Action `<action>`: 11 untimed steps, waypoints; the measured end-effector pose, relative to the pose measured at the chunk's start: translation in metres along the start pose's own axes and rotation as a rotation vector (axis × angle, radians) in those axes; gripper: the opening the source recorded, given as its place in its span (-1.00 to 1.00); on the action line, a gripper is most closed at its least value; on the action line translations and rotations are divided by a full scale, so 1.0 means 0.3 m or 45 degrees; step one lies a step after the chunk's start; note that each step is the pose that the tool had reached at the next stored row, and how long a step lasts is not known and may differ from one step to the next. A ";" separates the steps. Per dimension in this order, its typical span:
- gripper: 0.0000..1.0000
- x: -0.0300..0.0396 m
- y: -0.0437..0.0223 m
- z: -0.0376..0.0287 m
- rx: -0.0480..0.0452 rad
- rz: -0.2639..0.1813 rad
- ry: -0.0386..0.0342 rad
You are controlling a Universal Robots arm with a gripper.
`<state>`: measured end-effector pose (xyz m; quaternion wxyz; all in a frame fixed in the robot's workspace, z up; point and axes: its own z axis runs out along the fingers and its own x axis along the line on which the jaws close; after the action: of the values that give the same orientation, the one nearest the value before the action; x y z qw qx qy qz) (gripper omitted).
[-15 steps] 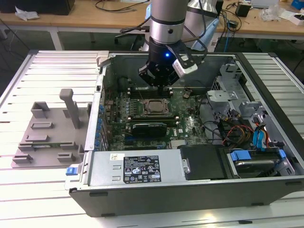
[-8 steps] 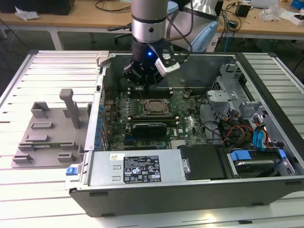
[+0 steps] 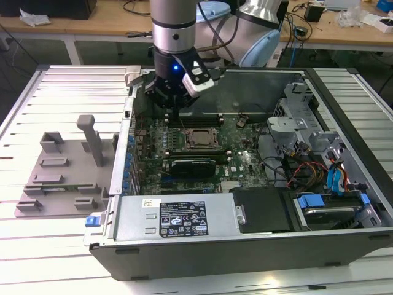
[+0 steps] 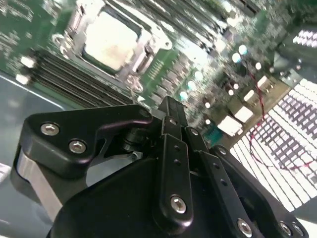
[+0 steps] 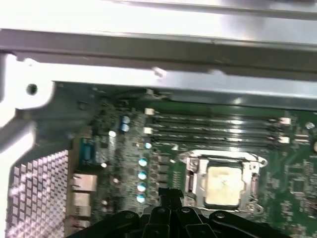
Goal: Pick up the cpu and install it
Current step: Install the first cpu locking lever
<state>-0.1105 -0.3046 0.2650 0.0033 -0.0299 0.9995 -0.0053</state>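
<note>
**CPU seated in socket, gripper above the board**

Hovering over the open computer case (image 3: 258, 246), above the motherboard (image 3: 245, 157) by the memory slots (image 5: 218, 130): the gripper (image 3: 174, 110). Jaws pressed together in both wrist views, fingertips (image 4: 171, 110) pinching nothing. Lying flat in its socket frame (image 5: 223, 179) on the motherboard: the cpu (image 5: 224, 184), pale metal top up, apart from the fingertips. Resting on the slatted table (image 3: 37, 246) at the exterior view's left: a grey plastic tray (image 3: 61, 175).
</note>
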 end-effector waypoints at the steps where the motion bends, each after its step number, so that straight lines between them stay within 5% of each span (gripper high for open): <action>1: -0.79 0.009 0.009 0.001 0.000 0.000 0.0001; 5: -0.79 0.016 0.069 0.015 0.000 0.000 0.0002; 11: -0.79 -0.009 0.080 0.018 0.000 0.000 0.0001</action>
<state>-0.1093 -0.2806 0.2595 0.0032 -0.0299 0.9995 -0.0054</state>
